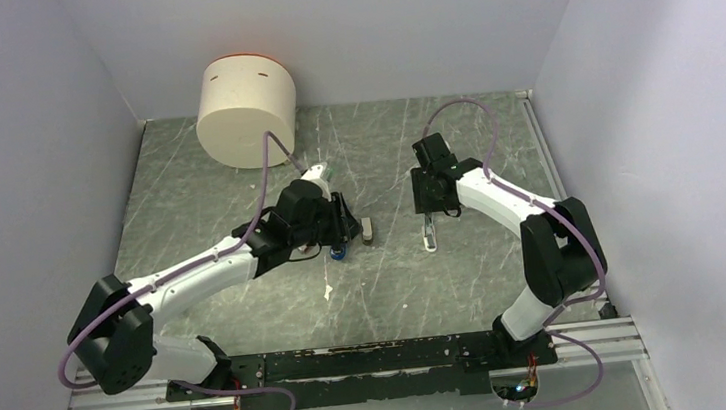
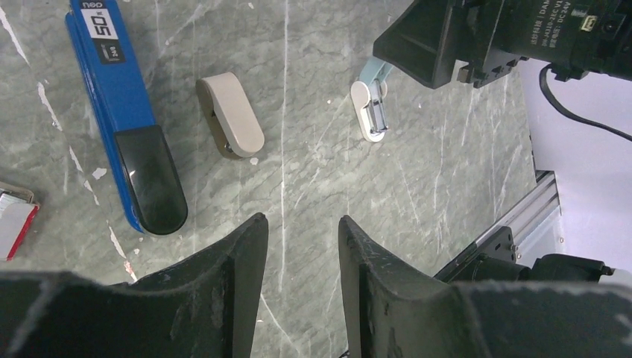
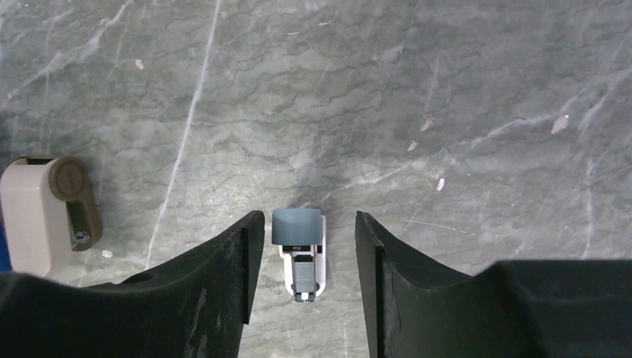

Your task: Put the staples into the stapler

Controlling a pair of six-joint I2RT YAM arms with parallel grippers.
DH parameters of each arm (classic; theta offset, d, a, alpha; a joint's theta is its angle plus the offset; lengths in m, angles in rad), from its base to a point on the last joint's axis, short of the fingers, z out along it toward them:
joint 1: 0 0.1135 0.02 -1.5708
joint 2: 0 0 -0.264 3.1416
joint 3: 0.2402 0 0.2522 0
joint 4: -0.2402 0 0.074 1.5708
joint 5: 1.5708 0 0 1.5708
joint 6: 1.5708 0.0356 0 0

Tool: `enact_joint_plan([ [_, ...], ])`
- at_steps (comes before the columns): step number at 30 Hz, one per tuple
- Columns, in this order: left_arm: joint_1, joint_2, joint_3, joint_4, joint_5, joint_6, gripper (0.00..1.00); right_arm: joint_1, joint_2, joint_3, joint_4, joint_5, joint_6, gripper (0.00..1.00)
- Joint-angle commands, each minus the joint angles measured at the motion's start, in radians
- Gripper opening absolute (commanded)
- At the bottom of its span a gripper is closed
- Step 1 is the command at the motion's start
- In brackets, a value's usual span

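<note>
The blue stapler (image 2: 112, 97) with its black end lies flat and closed on the table, left of and beyond my left gripper (image 2: 298, 220); from above only its blue tip (image 1: 339, 254) shows under that gripper (image 1: 343, 224). The red staples box (image 2: 13, 224) peeks in at the left edge of the left wrist view. The left jaws are open over bare table. My right gripper (image 3: 308, 216) is open and straddles a small pale-blue piece (image 3: 298, 253) without touching it; in the top view this gripper (image 1: 426, 204) hangs just above that piece (image 1: 429, 235).
A tan oblong piece (image 2: 231, 115) lies between the stapler and the pale-blue piece (image 2: 370, 112), and also shows left of the right fingers (image 3: 45, 216). A cream cylinder (image 1: 245, 111) stands at the back left. A small white scrap (image 1: 328, 291) lies nearer the arm bases.
</note>
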Motion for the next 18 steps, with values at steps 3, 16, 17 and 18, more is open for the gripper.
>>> enact_joint_plan([
  [3, 0.005, 0.033, 0.059, -0.005, 0.063, 0.027, 0.46, -0.008, 0.009, 0.015, 0.014, -0.042, -0.016, 0.45],
  [16, 0.005, 0.073, 0.053, 0.042, 0.140, 0.013, 0.49, -0.008, 0.028, 0.013, 0.026, -0.040, -0.040, 0.35],
  [17, 0.005, 0.073, 0.052, 0.047, 0.146, 0.012, 0.50, -0.008, 0.031, 0.013, 0.024, -0.043, -0.041, 0.35],
  [18, 0.005, 0.073, 0.049, 0.055, 0.152, 0.008, 0.50, -0.008, 0.031, 0.015, 0.024, -0.047, -0.043, 0.34],
])
